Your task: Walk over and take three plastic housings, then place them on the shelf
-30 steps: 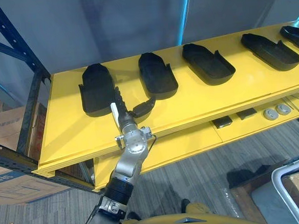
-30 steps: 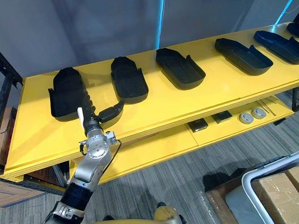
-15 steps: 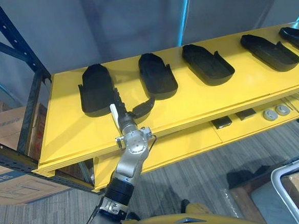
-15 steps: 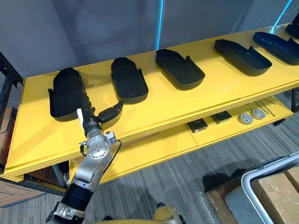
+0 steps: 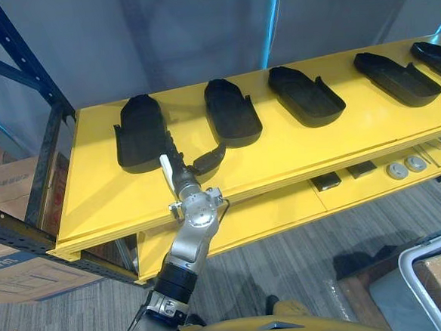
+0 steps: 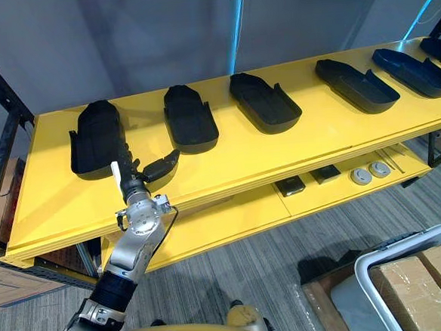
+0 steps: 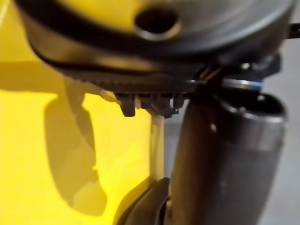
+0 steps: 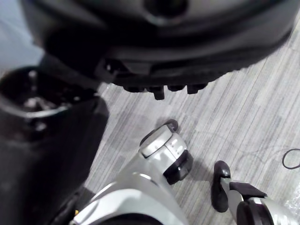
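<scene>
shelf (image 5: pixel 280 157), yellow, crossing the head views; six black plastic housings lie in a row along it, each with its long axis running front to back. from my left: leftmost housing (image 5: pixel 136 130), second housing (image 5: pixel 231 119), third housing (image 5: pixel 305 94), fourth housing (image 5: pixel 396 74), fifth housing, sixth housing (image 5: pixel 439 50) at the far right edge. all lie on the board, well apart from one another, and none is held.

left hand (image 5: pixel 177 167), reaching in over the front lip of the shelf. its fingers (image 5: pixel 171 146) are stretched out straight and empty, and the thumb is splayed toward the second housing. the fingertips sit at the near right corner of the leftmost housing; i cannot tell whether they touch it.

key relation: the leftmost housing lies just ahead and slightly to the left of the fingers, with its long axis nearly parallel to them. i judge that any grasp here falls to the left hand, which is by far the nearer, and needs a small shift leftward to straddle the housing's width.

right hand (image 8: pixel 154 42), idle above the grey floor (image 8: pixel 243 117), fingers relaxed and empty.
</scene>
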You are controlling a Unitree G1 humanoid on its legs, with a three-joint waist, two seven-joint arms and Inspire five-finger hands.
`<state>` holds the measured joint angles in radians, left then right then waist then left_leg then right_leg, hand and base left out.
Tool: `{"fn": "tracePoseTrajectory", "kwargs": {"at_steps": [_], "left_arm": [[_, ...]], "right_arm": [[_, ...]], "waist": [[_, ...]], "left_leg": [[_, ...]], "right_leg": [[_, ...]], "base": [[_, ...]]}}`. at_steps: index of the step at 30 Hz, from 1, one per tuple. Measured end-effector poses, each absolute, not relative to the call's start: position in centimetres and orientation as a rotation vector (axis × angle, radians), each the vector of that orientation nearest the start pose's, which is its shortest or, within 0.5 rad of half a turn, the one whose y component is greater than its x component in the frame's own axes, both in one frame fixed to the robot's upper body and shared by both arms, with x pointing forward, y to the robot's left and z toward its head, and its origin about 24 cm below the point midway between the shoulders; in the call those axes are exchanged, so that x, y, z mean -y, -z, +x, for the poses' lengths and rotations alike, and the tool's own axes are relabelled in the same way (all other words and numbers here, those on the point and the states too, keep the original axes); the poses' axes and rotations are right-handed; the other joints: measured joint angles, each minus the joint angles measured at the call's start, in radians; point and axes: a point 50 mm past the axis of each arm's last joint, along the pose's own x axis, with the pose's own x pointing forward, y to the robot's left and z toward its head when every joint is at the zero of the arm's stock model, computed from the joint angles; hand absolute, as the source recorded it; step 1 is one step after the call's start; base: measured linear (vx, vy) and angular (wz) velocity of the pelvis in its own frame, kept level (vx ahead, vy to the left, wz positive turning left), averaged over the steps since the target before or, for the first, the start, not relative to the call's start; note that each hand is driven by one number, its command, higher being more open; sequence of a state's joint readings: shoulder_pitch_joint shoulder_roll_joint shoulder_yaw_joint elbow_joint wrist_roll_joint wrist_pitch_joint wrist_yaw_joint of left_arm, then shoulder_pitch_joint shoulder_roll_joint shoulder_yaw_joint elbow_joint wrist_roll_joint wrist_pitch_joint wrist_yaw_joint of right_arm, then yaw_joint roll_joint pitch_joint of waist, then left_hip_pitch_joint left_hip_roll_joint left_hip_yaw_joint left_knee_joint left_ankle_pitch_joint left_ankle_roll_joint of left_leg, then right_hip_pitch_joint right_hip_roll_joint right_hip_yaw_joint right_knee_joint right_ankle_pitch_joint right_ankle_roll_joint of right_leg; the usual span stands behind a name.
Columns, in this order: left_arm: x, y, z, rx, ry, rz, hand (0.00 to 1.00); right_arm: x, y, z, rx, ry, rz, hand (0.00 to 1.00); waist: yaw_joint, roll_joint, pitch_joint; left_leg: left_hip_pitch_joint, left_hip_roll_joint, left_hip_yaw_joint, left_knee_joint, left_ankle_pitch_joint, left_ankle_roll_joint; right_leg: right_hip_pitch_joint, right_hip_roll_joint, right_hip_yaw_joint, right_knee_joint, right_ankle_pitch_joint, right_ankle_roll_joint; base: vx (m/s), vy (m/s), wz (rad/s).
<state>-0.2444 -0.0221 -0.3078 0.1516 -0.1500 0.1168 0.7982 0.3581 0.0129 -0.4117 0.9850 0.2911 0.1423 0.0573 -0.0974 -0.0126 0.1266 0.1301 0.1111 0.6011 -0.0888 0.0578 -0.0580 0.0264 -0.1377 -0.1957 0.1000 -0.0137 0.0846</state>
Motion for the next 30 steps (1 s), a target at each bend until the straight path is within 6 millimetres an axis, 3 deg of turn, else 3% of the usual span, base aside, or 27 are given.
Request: {"fn": "tracePoseTrajectory", "kwargs": {"at_steps": [4,10,12,18,21,24,27,28,30], "left_arm": [[-8.6,-5.4,28.3,-0.080,-0.359,-0.062,1.00],[-7.0,-6.4,27.9,0.034,-0.059,-0.217,1.00],[-6.5,-7.6,27.6,0.121,0.063,-0.224,1.00],[-5.5,-15.4,23.4,0.584,0.594,-0.216,1.00],[-4.5,-16.8,21.8,0.645,0.846,-0.257,1.00],[-2.8,-15.2,21.0,0.494,1.126,-0.260,1.00],[-0.9,-10.4,19.4,0.149,1.421,-0.181,1.00],[-0.5,-7.9,18.6,-0.013,1.476,-0.171,1.00],[-0.7,-4.7,17.8,-0.201,1.452,-0.185,1.00]], "right_arm": [[19.2,17.1,-2.8,-1.343,0.631,0.538,1.00],[19.2,17.1,-2.9,-1.340,0.643,0.545,1.00],[19.4,17.0,-3.0,-1.332,0.664,0.556,1.00],[19.4,17.0,-4.3,-1.330,0.757,0.619,1.00],[19.6,16.9,-4.9,-1.330,0.782,0.648,1.00],[20.0,16.9,-5.2,-1.327,0.815,0.657,1.00],[20.1,16.9,-5.1,-1.328,0.828,0.673,1.00],[20.3,16.9,-4.8,-1.327,0.829,0.681,1.00],[20.4,17.0,-4.2,-1.319,0.824,0.689,1.00]], "waist": [[0.008,-0.001,-0.001],[0.012,-0.010,-0.013],[0.010,-0.012,-0.016],[0.017,0.000,-0.059],[0.023,0.003,-0.097],[0.030,0.015,-0.112],[0.032,0.018,-0.113],[0.031,0.018,-0.113],[0.026,0.018,-0.113]], "left_leg": [[0.000,0.000,-0.001,0.000,0.001,0.000],[0.001,0.000,-0.006,0.000,0.001,0.001],[0.003,0.000,-0.006,0.000,0.001,0.000],[0.010,0.001,-0.009,0.000,-0.002,-0.003],[0.020,0.001,-0.012,0.000,-0.012,-0.012],[0.020,0.001,-0.011,-0.001,-0.013,-0.014],[0.019,0.003,-0.007,-0.001,-0.011,-0.011],[0.018,0.003,-0.005,-0.001,-0.011,-0.011],[0.015,0.003,0.000,-0.001,-0.011,-0.011]], "right_leg": [[0.000,0.000,0.000,0.001,0.000,0.000],[0.004,-0.001,-0.006,-0.002,0.000,0.000],[0.008,-0.001,-0.006,-0.004,0.000,0.000],[0.025,0.000,-0.015,-0.020,0.001,0.001],[0.046,0.001,-0.021,-0.035,0.000,0.001],[0.045,0.000,-0.021,-0.035,-0.002,0.002],[0.043,0.001,-0.022,-0.039,-0.005,0.005],[0.041,0.001,-0.021,-0.040,-0.004,0.005],[0.037,0.001,-0.018,-0.042,-0.004,0.005]], "base": [[0.00,0.000,0.00],[0.00,0.000,0.02],[0.00,0.000,0.00],[0.00,0.004,0.01],[0.01,0.021,0.04],[-0.01,0.003,0.00],[-0.05,0.004,-0.02],[-0.03,0.005,-0.06],[-0.02,0.009,-0.07]]}}
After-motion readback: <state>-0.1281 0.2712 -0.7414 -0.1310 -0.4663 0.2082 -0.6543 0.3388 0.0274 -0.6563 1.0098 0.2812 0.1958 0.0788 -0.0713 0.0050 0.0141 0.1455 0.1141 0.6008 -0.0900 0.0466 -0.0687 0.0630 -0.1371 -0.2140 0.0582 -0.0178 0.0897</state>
